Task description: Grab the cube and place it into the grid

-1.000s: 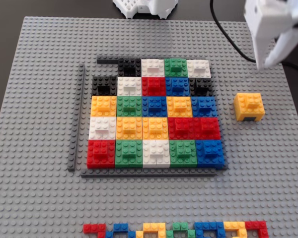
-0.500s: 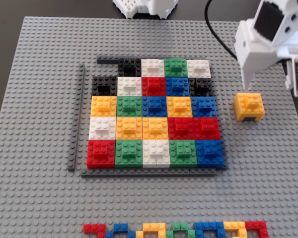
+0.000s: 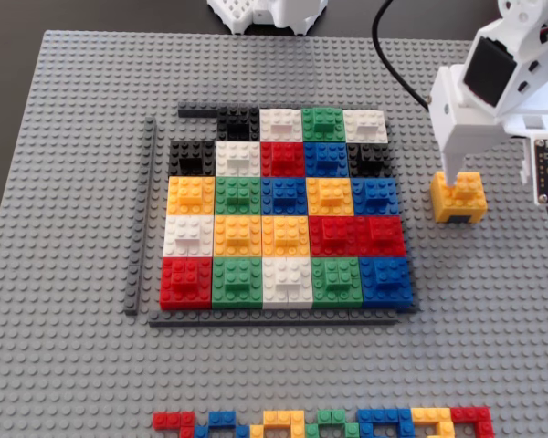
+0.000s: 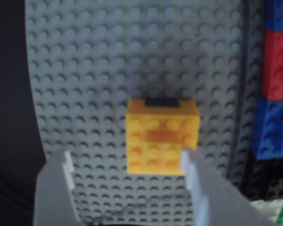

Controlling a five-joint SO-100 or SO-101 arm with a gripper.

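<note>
The yellow-orange cube [image 3: 458,198] stands on the grey baseplate [image 3: 73,182] to the right of the grid [image 3: 283,228], with its dark notch facing the front. In the wrist view the cube [image 4: 160,141] sits just beyond the fingertips, close to the right finger [image 4: 191,169]. My gripper [image 3: 453,181] hangs directly over the cube's top in the fixed view. In the wrist view the gripper [image 4: 127,162] is open, with its jaws wide apart and nothing between them. The grid's top-left cell shows bare baseplate.
A thin row of small multicoloured bricks [image 3: 329,422] lies along the front edge. Dark grey strips [image 3: 142,219] edge the grid. A white part [image 3: 265,14] sits at the back. The baseplate's edge and dark table [image 4: 9,94] show left in the wrist view.
</note>
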